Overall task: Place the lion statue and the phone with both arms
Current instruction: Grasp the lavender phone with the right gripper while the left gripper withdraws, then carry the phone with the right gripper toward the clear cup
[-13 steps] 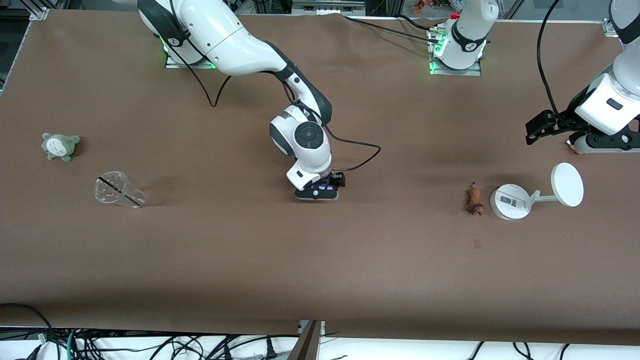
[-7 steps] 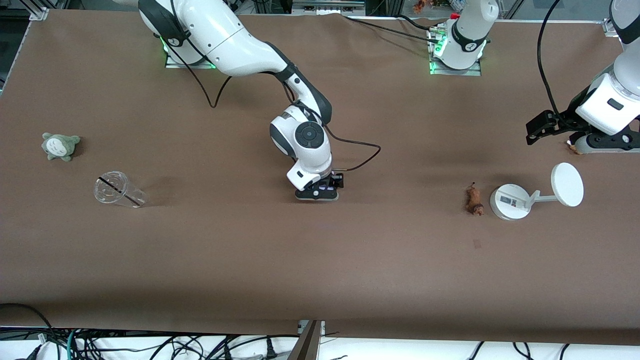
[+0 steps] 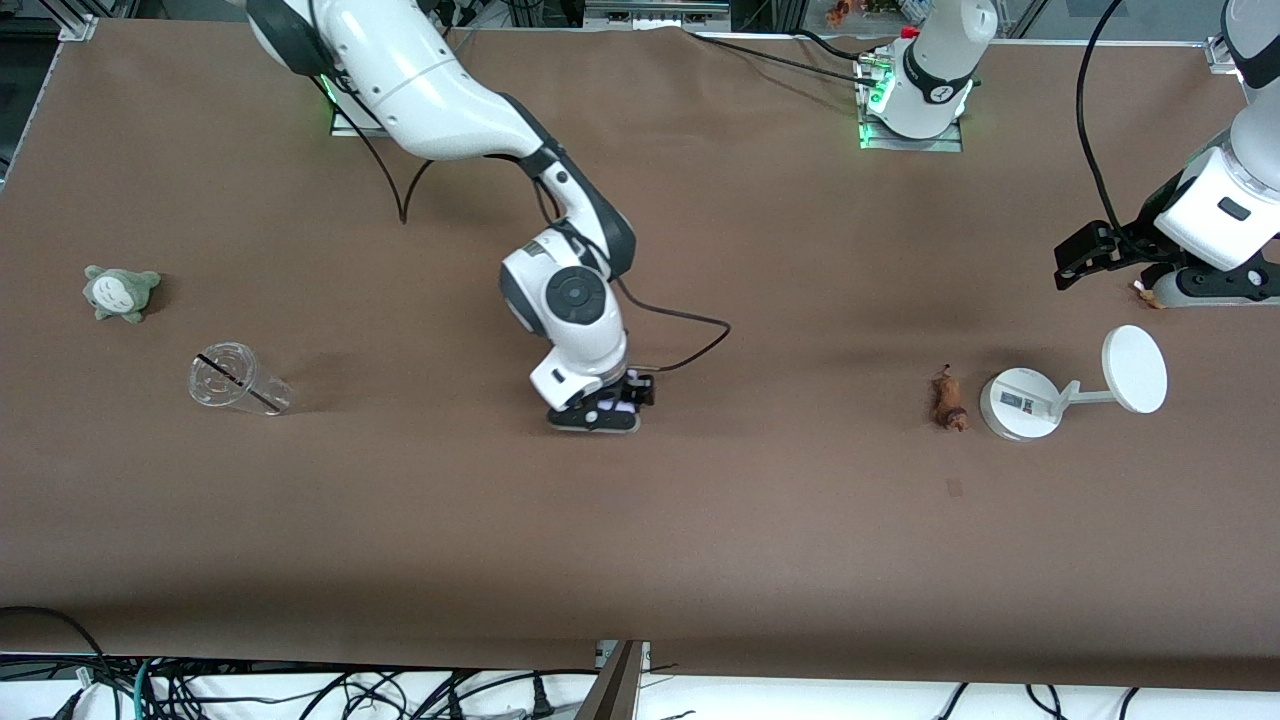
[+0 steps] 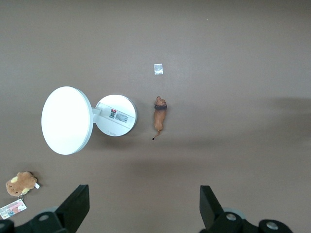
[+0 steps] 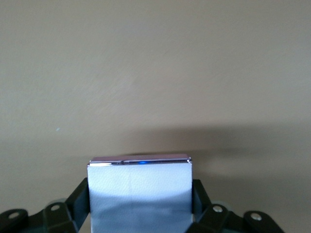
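Phone (image 5: 139, 191) sits clamped between the fingers of the right gripper (image 3: 600, 408), held w/ flat face toward the wrist cam and one short edge pointing down at the table (image 3: 700, 520); front view shows only a lavender sliver between the black fingers, gripper low over mid-table, so whether the lower edge touches the surface cannot be told. Lion statue (image 3: 946, 399) lies on the table toward the left arm's end, just beside the round base of the white stand (image 3: 1018, 403), apparently not touching it. Statue long axis runs roughly nearer-to-farther from the front cam, head end nearer, thin tail farther. Left gripper (image 3: 1105, 250) hangs above the table near the left arm's end, fingers (image 4: 77, 206) spread wide, holding nothing; statue lies ahead of it in the left wrist view, well apart. Left arm is clearly the closer one to the statue; judged approach: close across the narrow body, keeping clear of the stand base. Brown plush (image 4: 20, 183) w/ tag lies near that gripper.
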